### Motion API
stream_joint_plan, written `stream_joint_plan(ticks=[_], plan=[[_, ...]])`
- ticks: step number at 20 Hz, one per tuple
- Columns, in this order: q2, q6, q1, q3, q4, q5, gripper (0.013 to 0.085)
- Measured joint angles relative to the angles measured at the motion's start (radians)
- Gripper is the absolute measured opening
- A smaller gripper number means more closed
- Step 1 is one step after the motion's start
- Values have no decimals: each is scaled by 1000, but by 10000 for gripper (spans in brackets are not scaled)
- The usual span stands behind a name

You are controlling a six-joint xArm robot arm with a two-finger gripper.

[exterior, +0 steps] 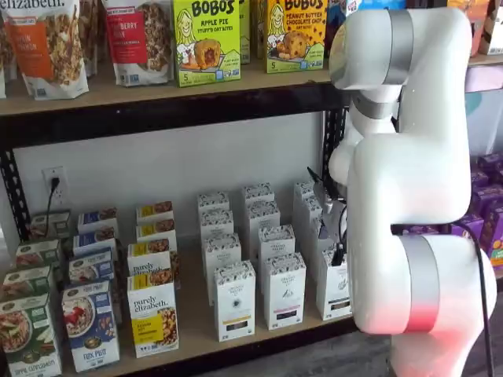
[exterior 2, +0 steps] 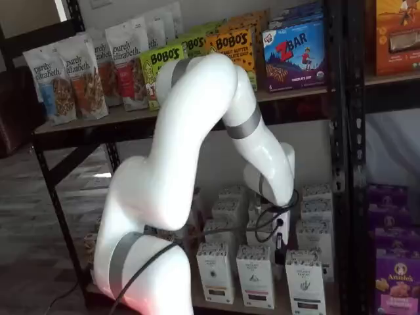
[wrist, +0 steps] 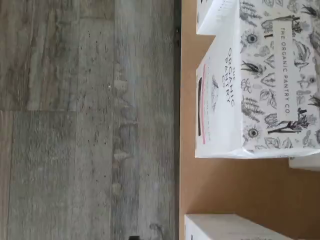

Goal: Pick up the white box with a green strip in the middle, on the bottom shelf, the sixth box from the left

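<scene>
White box (exterior 2: 305, 283): standing at the front of the bottom shelf (exterior: 236, 342), under the arm.
Gripper (exterior 2: 281, 237): hanging just above the box, not touching; jaws standing wide apart.

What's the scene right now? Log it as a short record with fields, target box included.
target: white box, upright in the front row of the bottom shelf
view: partly hidden by the arm
pincer: the pincer hangs over the white cartons, open, nothing in it
neighbours: similar cartons beside and behind the target
progress: box not yet gripped
</scene>
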State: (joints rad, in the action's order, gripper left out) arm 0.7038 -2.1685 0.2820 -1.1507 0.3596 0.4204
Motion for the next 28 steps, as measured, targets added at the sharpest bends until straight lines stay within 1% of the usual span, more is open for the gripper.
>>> stream_joint_plan(ticks=[1,2,3,6,12,16,22,28], plan=[[4,30,0,-7,-32,0,850],[18,75,-2,-30,-82,6,850],[27,93,-3,-48,-99,13,850],[51,117,-7,-90,-120,31,850],[82,153,-9,-137,-156,48,850],[110,196,-7,-163,-209,47,850],[155,229,1,-189,-256,23,850],[225,271,3,-241,-308,1,850]])
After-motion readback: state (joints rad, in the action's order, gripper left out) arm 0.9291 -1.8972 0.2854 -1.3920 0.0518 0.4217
